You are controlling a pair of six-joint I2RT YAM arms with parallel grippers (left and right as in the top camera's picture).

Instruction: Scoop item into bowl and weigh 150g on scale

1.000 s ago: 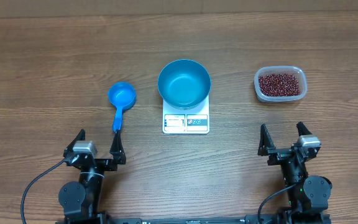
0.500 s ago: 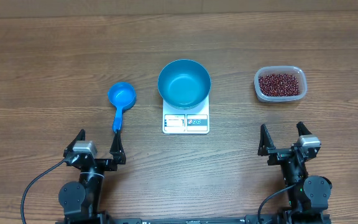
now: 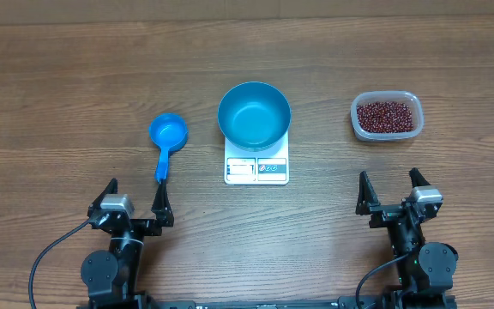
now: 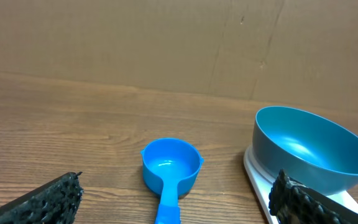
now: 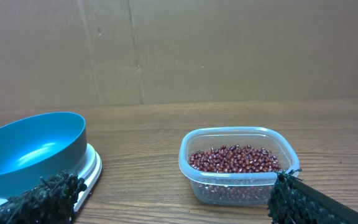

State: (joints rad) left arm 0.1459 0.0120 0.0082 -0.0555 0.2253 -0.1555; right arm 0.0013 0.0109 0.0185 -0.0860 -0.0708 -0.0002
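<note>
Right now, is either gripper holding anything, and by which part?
Nothing held: left gripper and right gripper both open, empty; scoop lies untouched.

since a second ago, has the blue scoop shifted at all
No. In the overhead view the scoop lies at the same spot to the left of the scale, with the same gap and its handle pointing the same way.

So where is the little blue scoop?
In the overhead view the scoop lies on the left, beside the bowl that sits on the scale, just ahead of the open left claw.
</note>
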